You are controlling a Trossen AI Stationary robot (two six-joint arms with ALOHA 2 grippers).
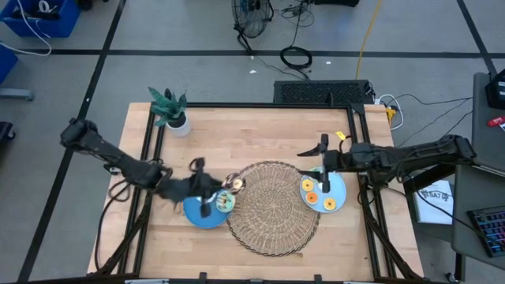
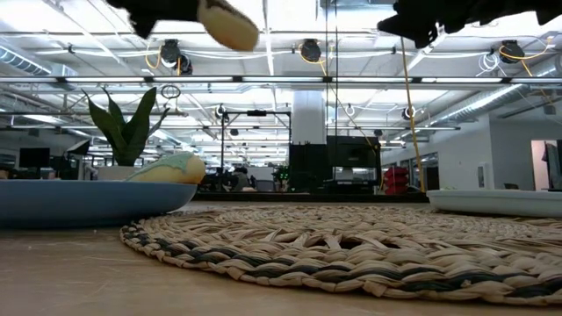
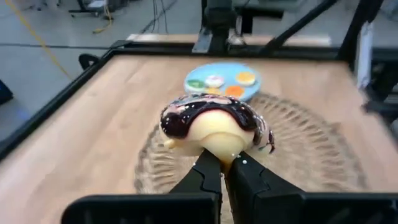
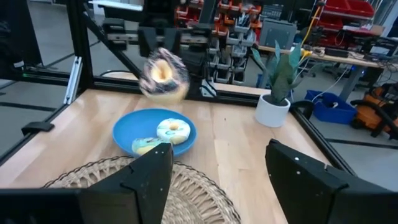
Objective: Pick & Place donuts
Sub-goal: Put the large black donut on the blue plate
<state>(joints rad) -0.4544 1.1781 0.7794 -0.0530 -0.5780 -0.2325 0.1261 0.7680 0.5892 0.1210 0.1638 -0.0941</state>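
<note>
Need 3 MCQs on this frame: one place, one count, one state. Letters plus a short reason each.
1. Where is the chocolate donut?
A. on the wicker mat
B. in the left gripper, off the table
C. on the right blue plate

2. How many donuts lie on the left blue plate?
A. two
B. none
C. five

3. How do the right gripper's fingers stand?
A. shut on a donut
B. shut, empty
C. open, empty

Key: 1 B, the left gripper pinches the donut's rim above the wicker mat. 2 A, the right wrist view shows a white donut and a green donut there. 3 C, the right gripper has its fingers apart with nothing between them.
</note>
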